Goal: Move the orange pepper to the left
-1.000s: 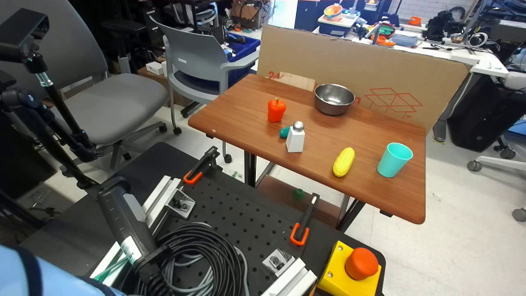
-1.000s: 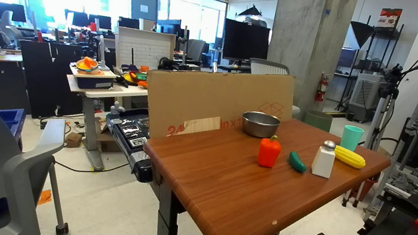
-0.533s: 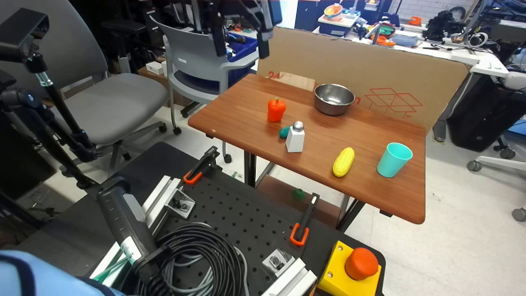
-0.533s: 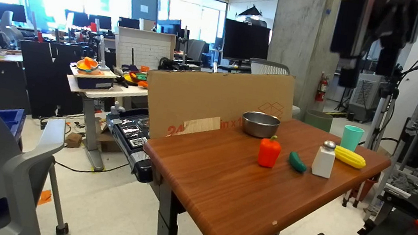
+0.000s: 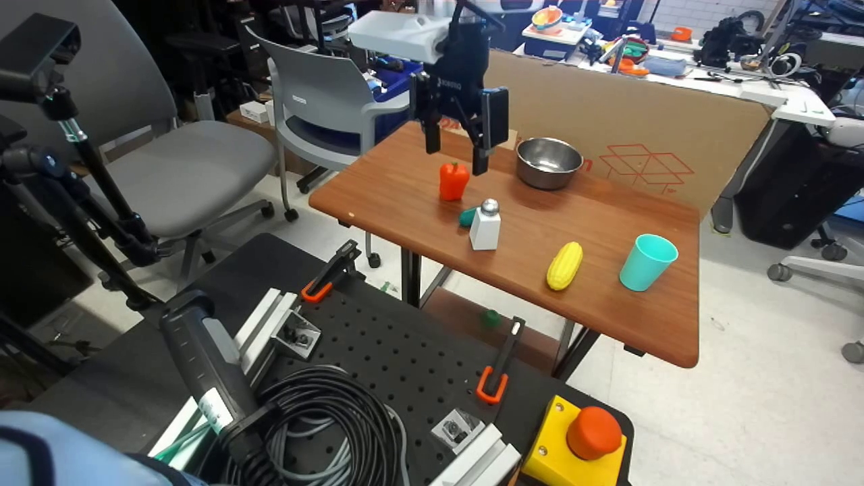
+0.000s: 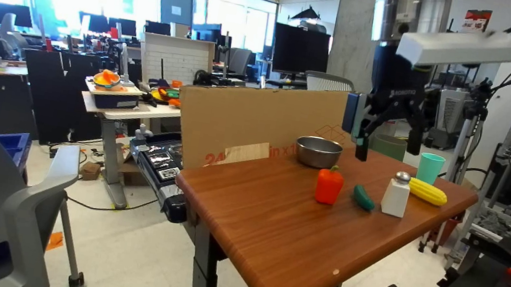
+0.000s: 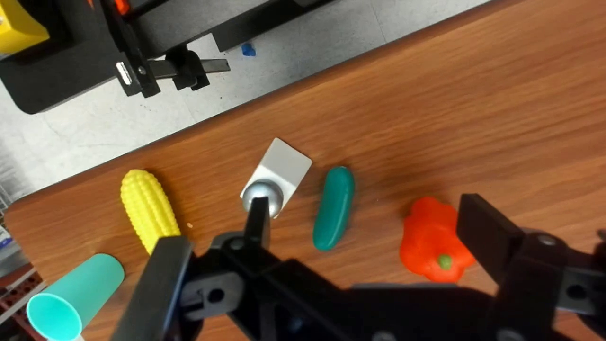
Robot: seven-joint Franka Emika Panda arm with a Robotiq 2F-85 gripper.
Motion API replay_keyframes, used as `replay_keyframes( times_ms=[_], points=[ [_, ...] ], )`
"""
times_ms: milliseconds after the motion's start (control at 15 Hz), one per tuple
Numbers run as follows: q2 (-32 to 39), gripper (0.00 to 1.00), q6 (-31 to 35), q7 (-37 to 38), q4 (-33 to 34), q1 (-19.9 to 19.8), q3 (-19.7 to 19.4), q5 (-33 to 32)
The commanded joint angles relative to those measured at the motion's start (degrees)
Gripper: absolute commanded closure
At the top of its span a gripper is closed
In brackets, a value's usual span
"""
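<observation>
Closest in an exterior view, something pale blue [image 5: 81, 449] was cut off by the frame and hard to make out. Past it, a coil of cable [image 5: 374, 418] and a yellow box [image 5: 548, 445] with a red button [image 5: 595, 432] sat on a black cart [image 5: 405, 351]; the white label [image 5: 214, 408] on a dark handle [image 5: 199, 351] was too small to read. Near the cart-side edge of the surface [image 5: 611, 229] stood a white shaker [image 5: 484, 231] that hid most of a green pickle [image 5: 466, 217]; the wrist view showed the pickle whole. A corn cob [image 5: 564, 266] lay near that edge. A teal cup [image 5: 648, 262] stood near the short edge farthest from the grey chair [image 5: 317, 91]. The orange pepper [image 5: 453, 182] stood upright between the long edges, nearer the chair-side short edge. The end effector [image 5: 457, 150] hung above the surface with its fingers spread; in the wrist view it partly covered the cob and overlapped the pepper's side. It bore the word "ROBOTIQ". By the far edge, close to a cardboard sheet [image 5: 648, 121], stood a metal bowl [image 5: 548, 169]. Red print [image 6: 214, 159] on the sheet read "24" and "in x" around a pale patch [image 6: 247, 152]; the bowl hid some.
</observation>
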Motion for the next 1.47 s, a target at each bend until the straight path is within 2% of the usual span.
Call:
replay_keyframes(
  times_ms=[0,400,933,1000,1067,1400],
  points=[
    [7.0,0.0,1.3,4.1,5.4,3.7,-3.2,-0.4],
    [12.8,0.0,2.0,6.1,11.2,8.6,-5.6,0.7],
    [20.8,0.0,1.3,7.6,16.8,11.5,-8.9,0.5],
    [21.2,0.25,1.5,7.6,17.1,12.2,-9.2,-0.1],
    [21.5,0.28,1.5,7.6,17.5,12.8,-9.4,-0.4],
    [20.5,0.66,1.1,7.3,17.5,15.8,-9.8,-1.6]
  ],
)
